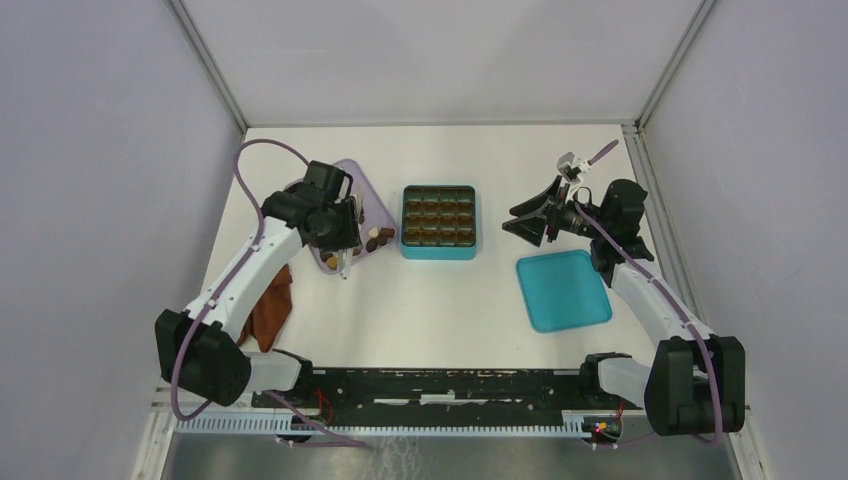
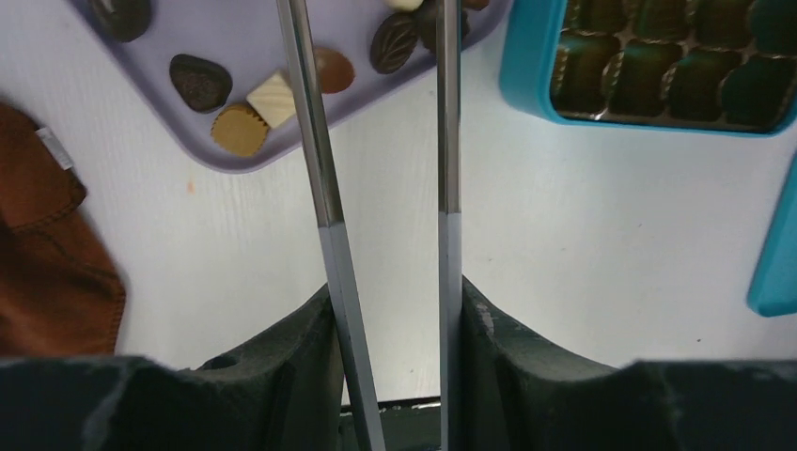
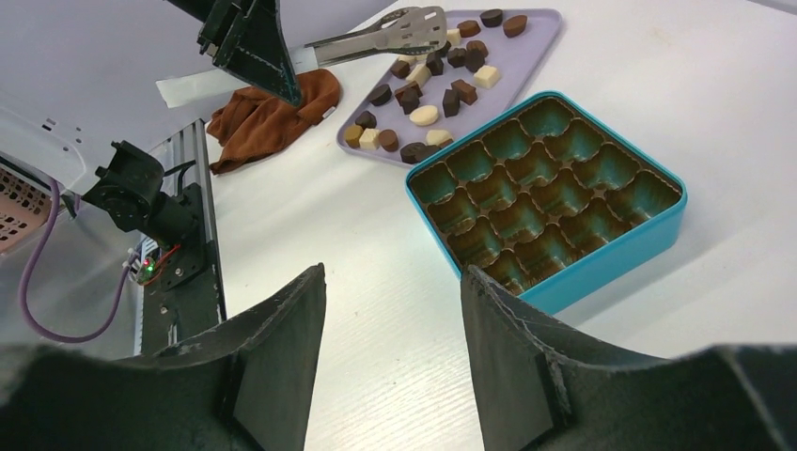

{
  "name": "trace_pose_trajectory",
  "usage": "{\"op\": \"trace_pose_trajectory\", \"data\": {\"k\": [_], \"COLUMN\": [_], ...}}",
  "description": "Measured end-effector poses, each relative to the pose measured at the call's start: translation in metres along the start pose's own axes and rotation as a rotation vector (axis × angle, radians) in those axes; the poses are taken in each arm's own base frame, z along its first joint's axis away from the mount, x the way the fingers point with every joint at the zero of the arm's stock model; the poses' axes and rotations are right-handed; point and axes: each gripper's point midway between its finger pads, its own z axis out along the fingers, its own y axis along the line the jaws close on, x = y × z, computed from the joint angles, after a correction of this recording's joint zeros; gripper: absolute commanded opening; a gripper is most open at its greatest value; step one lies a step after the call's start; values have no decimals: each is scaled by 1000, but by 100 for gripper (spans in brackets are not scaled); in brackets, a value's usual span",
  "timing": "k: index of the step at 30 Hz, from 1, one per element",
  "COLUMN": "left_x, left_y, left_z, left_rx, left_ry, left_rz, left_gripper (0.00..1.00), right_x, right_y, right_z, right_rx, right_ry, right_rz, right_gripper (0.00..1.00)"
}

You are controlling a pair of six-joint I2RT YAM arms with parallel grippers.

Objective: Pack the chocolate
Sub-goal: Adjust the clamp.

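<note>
The left gripper (image 2: 395, 315) is pinching metal tongs (image 2: 324, 202) above the lilac tray (image 2: 235, 38) where the chocolates (image 2: 241, 129) are lying; the right gripper (image 3: 393, 301) is hovering spread, empty. Tong tips should be straddling one piece squarely before squeezing.

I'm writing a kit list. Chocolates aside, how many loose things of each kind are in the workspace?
Flat lilac tray: 1
Teal square box with a grid of cells: 1
Flat teal square lid: 1
Reddish-brown cloth: 1
Long metal tongs: 1
Total: 5
</note>
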Motion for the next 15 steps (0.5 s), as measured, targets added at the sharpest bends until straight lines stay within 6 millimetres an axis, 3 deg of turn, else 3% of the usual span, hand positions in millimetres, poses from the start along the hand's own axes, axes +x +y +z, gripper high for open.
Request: {"op": "trace_pose_trajectory", "data": {"k": [15], "left_x": [-9], "left_y": [55], "left_z": [20], "left_rx": [-139], "left_ry": [122], "left_rz": [6], "left_gripper": [47], "right_x": [6], "right_y": [-1], "right_z": [1], "right_rx": [-17], "right_ry": [17], "right_rz": [11], "right_gripper": [60]}}
